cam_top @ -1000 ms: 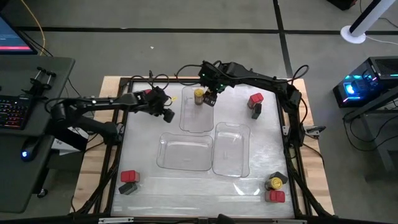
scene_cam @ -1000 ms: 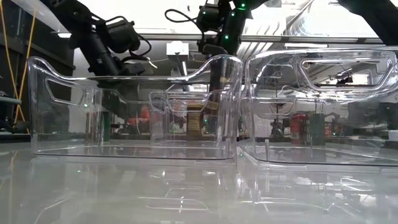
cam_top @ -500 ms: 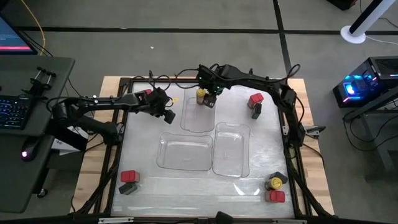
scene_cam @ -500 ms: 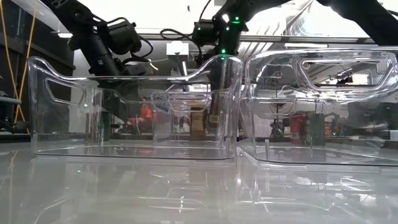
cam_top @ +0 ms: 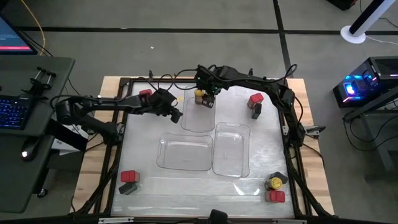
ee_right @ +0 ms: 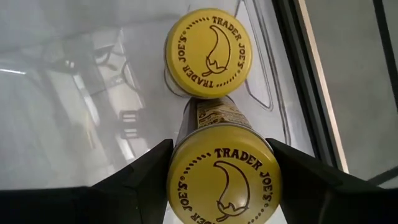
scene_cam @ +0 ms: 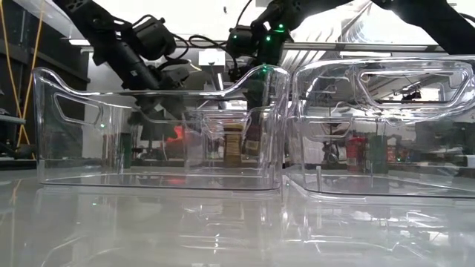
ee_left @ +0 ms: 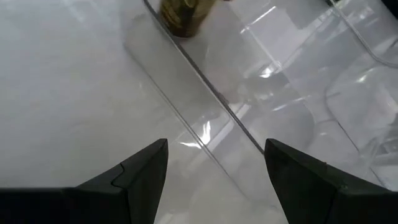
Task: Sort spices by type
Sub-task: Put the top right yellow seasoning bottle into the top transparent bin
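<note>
My right gripper (cam_top: pixel 208 98) hangs over the far clear tray (cam_top: pixel 198 119), shut on a yellow-lidded spice jar (ee_right: pixel 224 180). A second yellow-lidded jar (ee_right: pixel 208 53) stands upright on the tray floor right beside it. My left gripper (cam_top: pixel 176 116) stands open with nothing between its fingers (ee_left: pixel 140 177), well above the table by that tray's left wall. Other spices rest on the table: a red one (cam_top: pixel 145 93) by the left arm, and a red (cam_top: pixel 255 99) and dark (cam_top: pixel 256 112) pair at the far right. My right gripper pinches the jar at its yellow lid (ee_right: pixel 180 180), one finger on either side of the rim. The fingers come from above, pointing steeply down. The jar stays upright below them, close against the standing jar. Whether its bottom touches the tray floor cannot be seen.
Two more clear trays lie side by side mid-table, one left (cam_top: pixel 185 152) and one right (cam_top: pixel 231 149). A red and dark pair (cam_top: pixel 128 182) sits near the left front. Yellow, dark and red containers (cam_top: pixel 274 186) cluster at the right front.
My right gripper has come down with its jar into the far tray, beside the standing jar. My left gripper has moved toward the table's right, up to the far tray's left wall, and tipped further downward. Its fingers have stayed open.
</note>
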